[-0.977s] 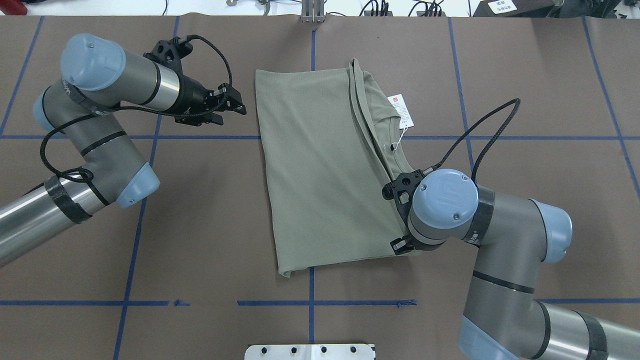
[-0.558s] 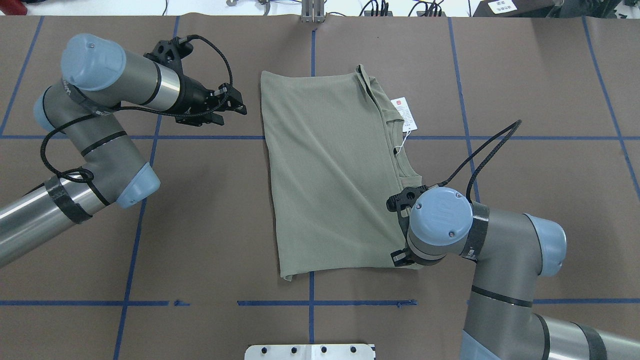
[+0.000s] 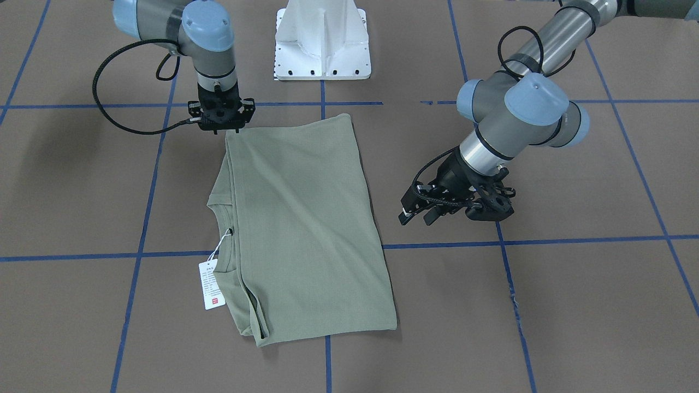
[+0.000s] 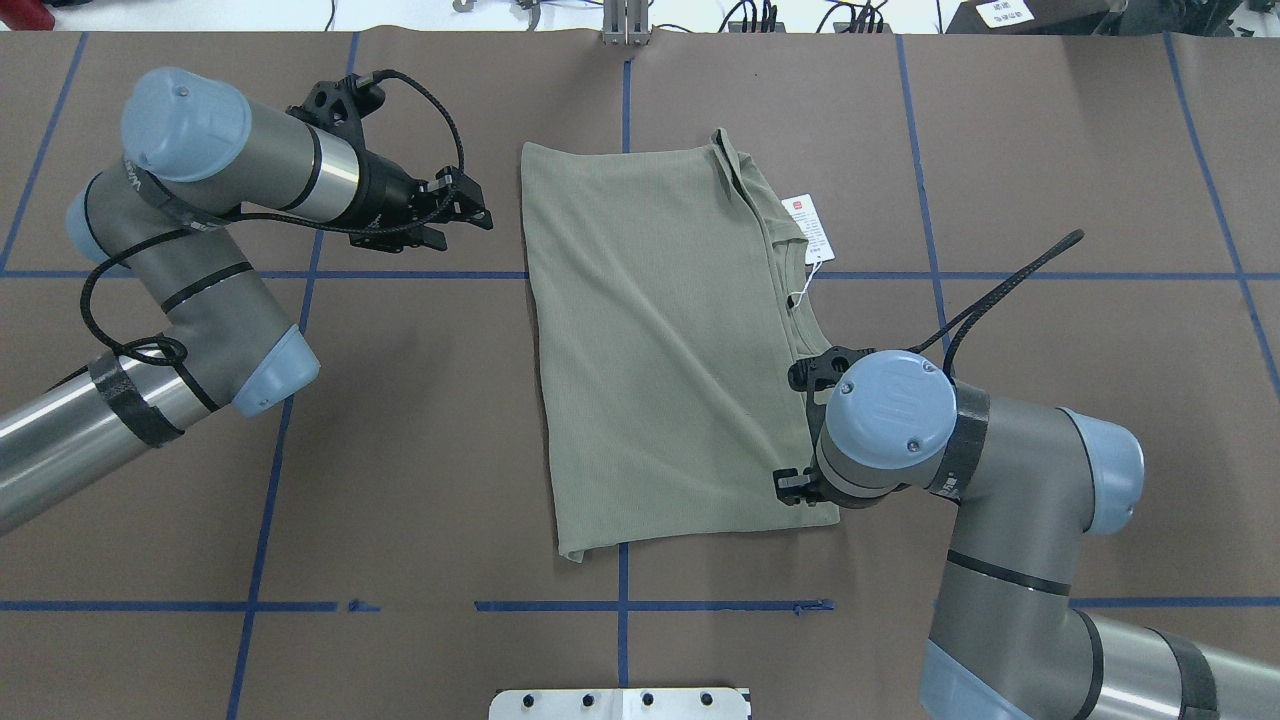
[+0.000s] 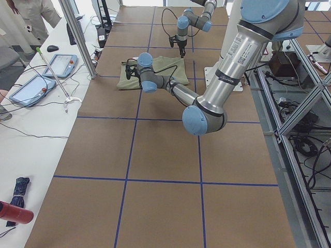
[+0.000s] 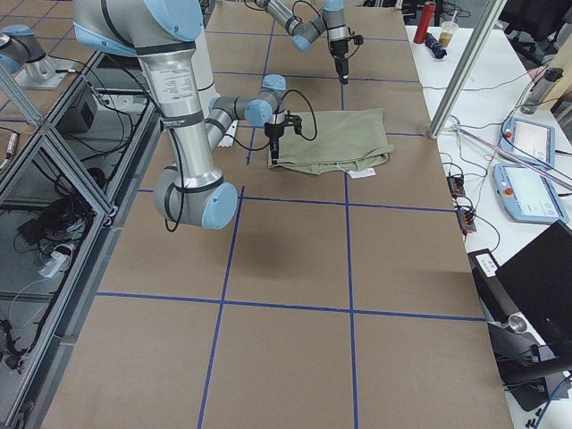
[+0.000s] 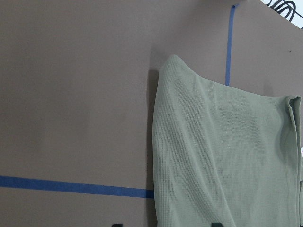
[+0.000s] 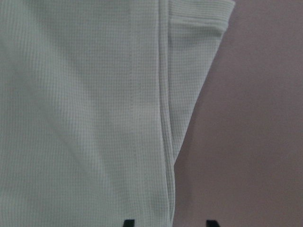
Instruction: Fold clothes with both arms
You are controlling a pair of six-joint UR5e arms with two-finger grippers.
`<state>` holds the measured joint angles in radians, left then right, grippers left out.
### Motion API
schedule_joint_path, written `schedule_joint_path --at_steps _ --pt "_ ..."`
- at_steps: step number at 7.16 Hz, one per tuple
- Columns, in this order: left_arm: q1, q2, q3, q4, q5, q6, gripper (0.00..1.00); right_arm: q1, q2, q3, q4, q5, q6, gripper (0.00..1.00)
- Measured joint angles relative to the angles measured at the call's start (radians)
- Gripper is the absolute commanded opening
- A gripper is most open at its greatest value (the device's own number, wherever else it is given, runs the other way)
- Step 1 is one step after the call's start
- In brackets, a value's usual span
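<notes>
I count this fold as laid. The olive shirt (image 4: 660, 330) lies flat on the brown table (image 4: 400, 450), near the middle of it in the overhead view. It is folded to a tall rectangle, and its upper layer ends along the three o'clock side. The ribbed neck (image 3: 224, 210) and the white hang tag (image 4: 812, 228) peek out there, the tag at about two o'clock.

My right gripper (image 3: 220, 130) points straight down at the shirt's five o'clock corner. Its wrist camera shows the fingertips spread, with only loose cloth edge beneath them, so I read it as released and holding nothing. My left gripper (image 3: 416, 217) hangs off the cloth at ten o'clock, near the shirt but apart from it, fingers parted and empty.

I judge that one more halving is wanted, bringing the six o'clock end up onto the twelve o'clock end. That calls for both hands low at the two six o'clock corners, each pinching every layer together. They must then rise evenly so the stack does not slide apart and the tag string does not snag
</notes>
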<state>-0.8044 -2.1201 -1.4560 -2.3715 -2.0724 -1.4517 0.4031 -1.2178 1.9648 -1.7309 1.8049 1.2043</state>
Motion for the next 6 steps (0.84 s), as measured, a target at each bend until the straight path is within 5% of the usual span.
schedule_joint_path --at_steps 2,4,6 --pt "0.000 0.000 0.000 0.000 0.000 0.000 0.70 0.007 0.016 -0.006 0.012 -0.026 0.291 0.77" --pt "0.001 -0.001 0.001 0.000 0.000 0.000 0.70 -0.005 0.016 -0.061 0.145 -0.053 0.620 0.80" --pt "0.001 0.000 0.001 0.000 0.000 0.001 0.69 -0.016 0.010 -0.109 0.241 -0.067 0.741 0.81"
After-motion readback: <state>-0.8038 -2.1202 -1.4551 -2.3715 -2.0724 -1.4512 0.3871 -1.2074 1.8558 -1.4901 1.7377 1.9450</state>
